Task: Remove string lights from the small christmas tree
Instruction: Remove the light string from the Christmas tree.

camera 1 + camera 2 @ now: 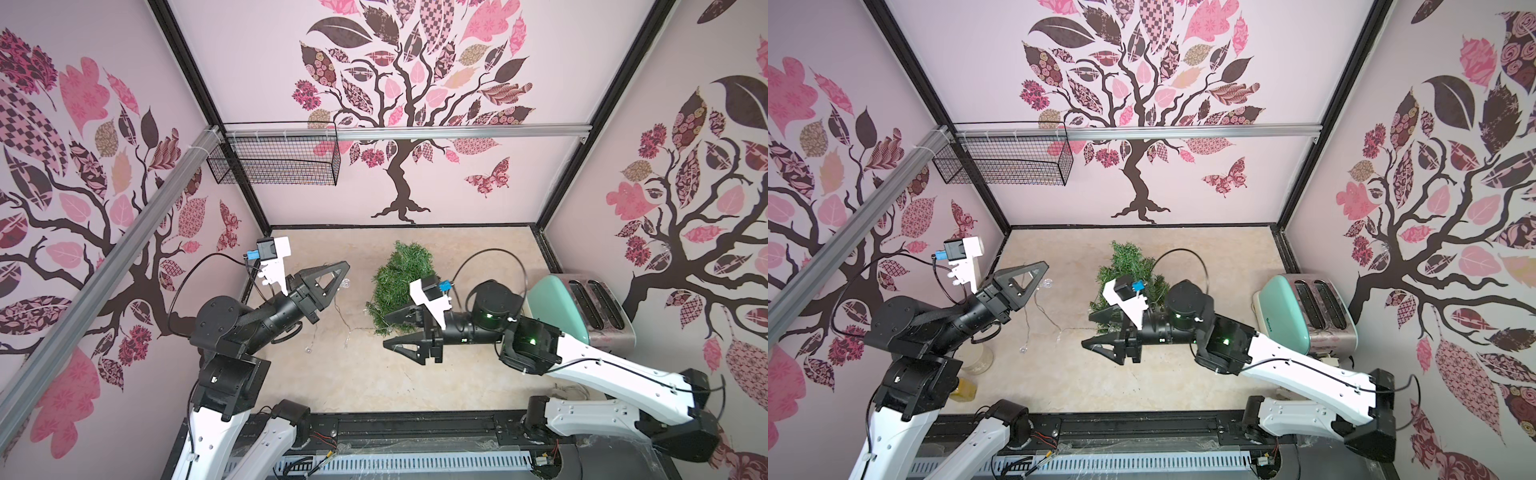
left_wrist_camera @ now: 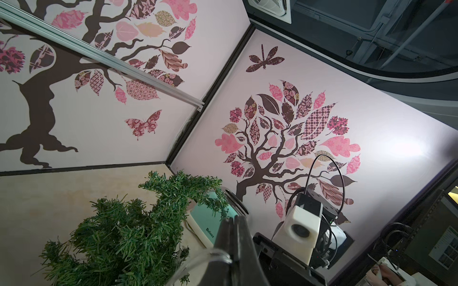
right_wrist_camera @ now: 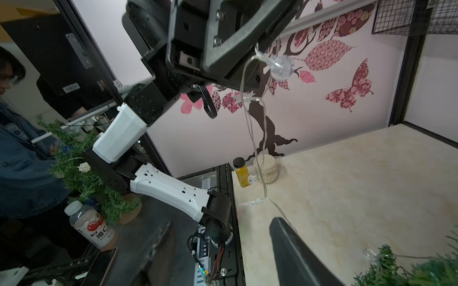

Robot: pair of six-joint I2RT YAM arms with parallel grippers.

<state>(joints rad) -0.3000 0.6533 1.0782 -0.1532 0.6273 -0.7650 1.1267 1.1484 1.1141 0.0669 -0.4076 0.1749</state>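
The left gripper [image 1: 341, 267] is seen closed on the string lights [image 1: 347, 332], raised above the surface [image 1: 374, 382] and well apart from the small christmas tree [image 1: 401, 282], which is set mid-surface toward the back wall. From the pinched tips the thin wire is hung down to the surface, with one clear bulb [image 1: 347, 284] just beside the tips, and is then run across the surface to the tree's near edge. The right gripper [image 1: 386, 331] is held open and empty, raised above the tree's near side. Its upper finger is overlapped with the lowest branches, and contact cannot be told. A mint toaster [image 1: 582, 307] is placed to the right of the tree, behind the right arm. In the right wrist view the dangling wire is shown close up, and a second bulb [image 3: 369, 255] is seen at the tree's edge with wire led into the needles, a detail too small in both top views. A jar [image 3: 265, 170] and a yellow bottle [image 3: 241, 173] at the surface's left front corner are also shown there. In the left wrist view the shut fingertips [image 2: 233, 230], the wire, the right arm, the tree and the toaster beyond are given.
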